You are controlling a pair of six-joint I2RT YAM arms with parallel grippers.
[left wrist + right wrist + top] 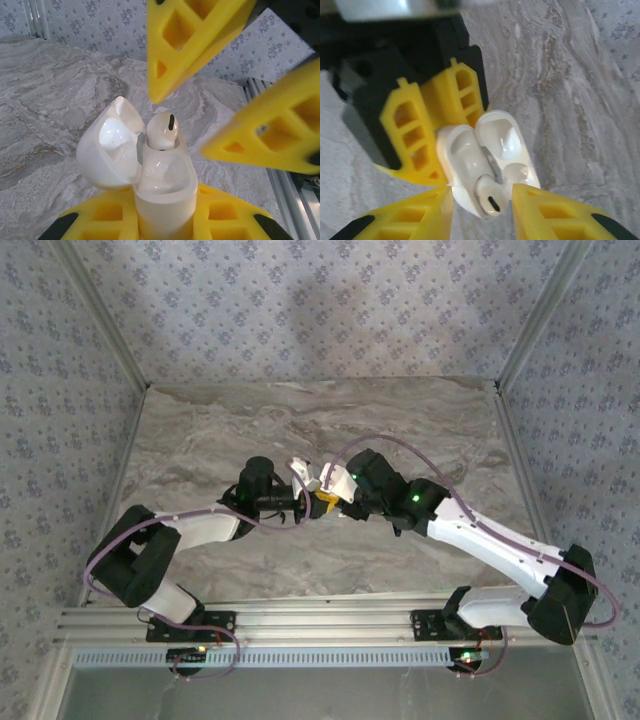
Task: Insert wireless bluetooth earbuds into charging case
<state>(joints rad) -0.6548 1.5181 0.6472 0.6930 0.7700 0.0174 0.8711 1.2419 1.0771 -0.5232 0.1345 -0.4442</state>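
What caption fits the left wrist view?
Left gripper holds open charging case; white earbud sits in it; right gripper open above.

Charging case (165, 200): lower body hidden between the left fingers (107, 217), cut by bottom edge. Earbud (162, 131): stem hidden in socket, perhaps not fully seated.

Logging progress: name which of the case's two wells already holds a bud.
The well farther from the left gripper, which holds the charging case: a white earbud stands in it. The nearer well is empty.
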